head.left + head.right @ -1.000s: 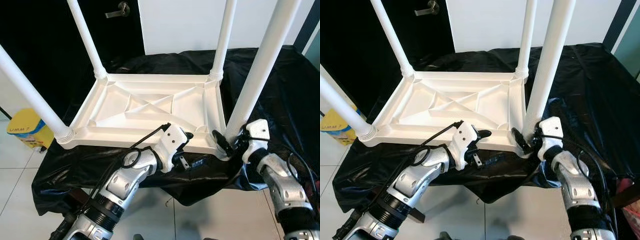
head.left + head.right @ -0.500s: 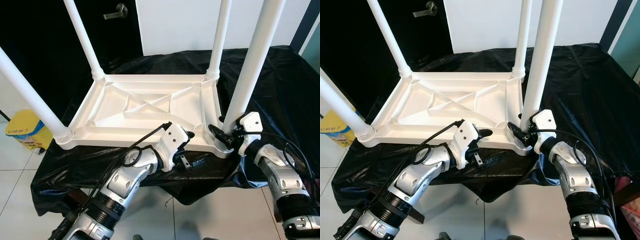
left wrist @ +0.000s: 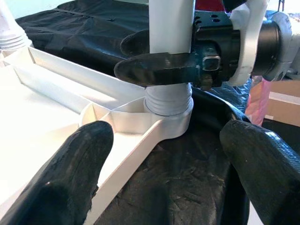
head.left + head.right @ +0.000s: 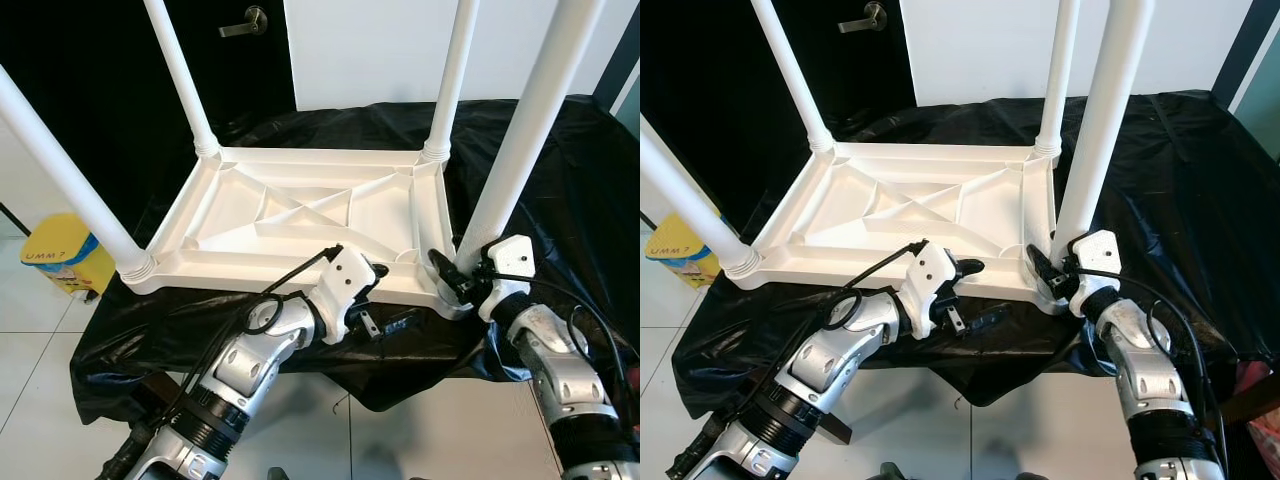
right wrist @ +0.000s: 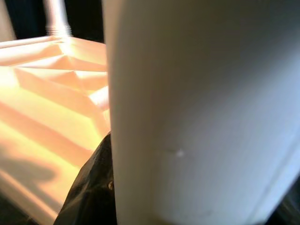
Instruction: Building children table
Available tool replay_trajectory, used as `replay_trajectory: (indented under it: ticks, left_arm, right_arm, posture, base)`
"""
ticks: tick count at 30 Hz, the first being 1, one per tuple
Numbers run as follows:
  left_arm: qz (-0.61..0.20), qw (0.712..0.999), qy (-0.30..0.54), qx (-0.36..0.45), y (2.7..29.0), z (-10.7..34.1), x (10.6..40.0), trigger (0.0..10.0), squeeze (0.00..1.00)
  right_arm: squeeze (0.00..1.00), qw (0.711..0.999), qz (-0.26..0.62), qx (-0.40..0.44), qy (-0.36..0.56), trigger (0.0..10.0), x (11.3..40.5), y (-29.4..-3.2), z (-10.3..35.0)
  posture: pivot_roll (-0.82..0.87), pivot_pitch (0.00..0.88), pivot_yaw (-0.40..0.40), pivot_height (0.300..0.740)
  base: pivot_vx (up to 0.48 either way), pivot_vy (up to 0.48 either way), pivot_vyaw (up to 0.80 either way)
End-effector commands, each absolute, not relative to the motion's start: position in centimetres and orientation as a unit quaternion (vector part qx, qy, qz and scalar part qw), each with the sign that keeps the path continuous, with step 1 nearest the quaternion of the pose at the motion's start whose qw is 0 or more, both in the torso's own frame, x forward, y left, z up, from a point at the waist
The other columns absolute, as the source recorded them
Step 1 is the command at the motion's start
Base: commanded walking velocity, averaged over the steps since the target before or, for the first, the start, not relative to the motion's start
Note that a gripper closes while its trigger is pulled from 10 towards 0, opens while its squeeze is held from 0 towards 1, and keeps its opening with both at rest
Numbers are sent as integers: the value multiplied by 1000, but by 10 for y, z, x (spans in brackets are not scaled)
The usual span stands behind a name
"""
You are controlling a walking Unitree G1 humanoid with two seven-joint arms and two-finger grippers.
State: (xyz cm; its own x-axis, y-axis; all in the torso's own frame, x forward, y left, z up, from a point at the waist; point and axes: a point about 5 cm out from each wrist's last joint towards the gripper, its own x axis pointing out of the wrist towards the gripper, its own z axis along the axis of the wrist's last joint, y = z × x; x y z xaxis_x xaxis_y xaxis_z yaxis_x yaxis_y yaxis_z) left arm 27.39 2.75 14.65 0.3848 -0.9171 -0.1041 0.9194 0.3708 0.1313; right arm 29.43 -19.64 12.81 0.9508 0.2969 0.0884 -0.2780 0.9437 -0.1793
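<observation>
White table top (image 4: 300,215) lies upside down on black cloth (image 4: 560,170) so legs go in from above. Right gripper (image 4: 452,277) is clamped round the near right leg (image 4: 520,130) just above its socket, prob. to twist it tight. Left gripper (image 3: 164,159), fingers spread, holds nothing and sits at the near edge, maybe bracing.

A white table leg (image 5: 201,112) stands between the jaws, very close and blurred. One black finger (image 5: 91,187) presses its side, apparently touching. Beyond it lies the ribbed tabletop underside (image 5: 51,98).
</observation>
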Motion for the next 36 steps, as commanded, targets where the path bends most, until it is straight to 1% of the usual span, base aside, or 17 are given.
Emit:
replay_trajectory:
  ticks: [1, 3, 4, 7, 9, 15, 18, 22, 30, 31, 32, 33, 36]
  left_arm:
    - [-580, 809, 12, 91, 26, 143, 270, 10000, 0]
    - [-582, 808, 13, 92, 25, 143, 270, 10000, 0]
    - [-582, 808, 13, 92, 25, 143, 270, 10000, 0]
    - [-584, 806, 13, 94, 26, 143, 270, 10000, 0]
    - [-585, 805, 14, 95, 25, 142, 269, 10000, 0]
    - [-585, 805, 16, 95, 25, 140, 268, 10000, 0]
    - [-585, 806, 17, 94, 25, 140, 268, 10000, 0]
    - [-585, 806, 17, 92, 25, 140, 267, 10000, 0]
    - [-586, 805, 16, 91, 25, 141, 268, 10000, 0]
    - [-585, 806, 16, 90, 25, 141, 268, 10000, 0]
    - [-585, 806, 16, 90, 25, 141, 268, 10000, 0]
    - [-585, 806, 17, 89, 25, 140, 267, 10000, 0]
    - [-586, 806, 19, 86, 25, 139, 264, 10000, 0]
  right_arm:
    - [0, 991, 93, -96, -19, 10000, 289, -209, 114]
    - [0, 994, 58, -92, -21, 10000, 287, -206, 113]
    - [0, 994, 58, -92, -21, 10000, 287, -206, 113]
    - [0, 997, -3, -79, -18, 10000, 284, -201, 110]
    - [0, 997, -23, -66, -10, 10000, 281, -192, 107]
    - [0, 998, -52, -33, -5, 10000, 276, -166, 103]
    - [0, 997, -72, -20, -3, 10000, 275, -159, 103]
    - [0, 996, -93, -14, -6, 10000, 274, -154, 105]
    - [0, 995, -94, -9, -11, 10000, 273, -153, 109]
    - [122, 996, -91, -8, -8, 10000, 273, -152, 108]
    - [122, 996, -91, -8, -8, 10000, 273, -152, 108]
    - [1000, 996, -83, -5, -8, 10000, 272, -151, 109]
    - [1000, 997, -71, 3, -17, 10000, 271, -148, 112]
  posture:
    - [-175, 0, 45, 740]
    - [-176, 0, 48, 740]
    - [-176, 0, 48, 740]
    - [-179, 0, 52, 740]
    - [-179, 0, 49, 740]
    - [-176, 0, 45, 740]
    - [-176, 1, 46, 740]
    - [-178, 4, 48, 740]
    - [-184, 18, 54, 740]
    - [-186, 22, 55, 740]
    - [-186, 22, 55, 740]
    - [-187, 25, 55, 740]
    - [-188, 32, 57, 740]
  base:
    - [0, 0, 0]
    - [0, 0, 0]
    - [0, 0, 0]
    - [0, 0, 0]
    - [0, 0, 0]
    - [0, 0, 0]
    - [0, 0, 0]
    - [0, 0, 0]
    - [0, 0, 0]
    - [0, 0, 0]
    - [0, 0, 0]
    - [0, 0, 0]
    - [0, 0, 0]
